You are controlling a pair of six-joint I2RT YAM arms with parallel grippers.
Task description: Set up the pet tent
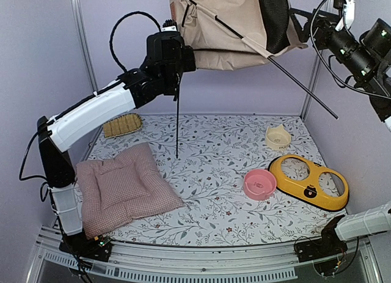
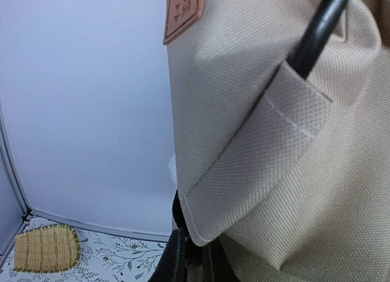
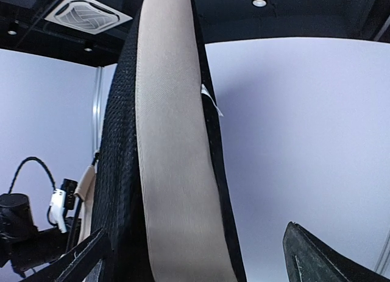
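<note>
Tent position: large beige fabric pet tent with thin black poles, aloft, well above floral table cover.
Left gripper: at tent's lower edge; fingers buried in fabric, gripping it.
Right gripper: fingers spread, black mesh panel between, unpinched.
Risk: probable slip on right side through spread fingers; dangling pole liable to snag.

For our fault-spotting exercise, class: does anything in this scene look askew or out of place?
The pet tent hangs crumpled in the air above the table, not standing. One black pole dangles straight down from it; another juts diagonally down to the right.
</note>
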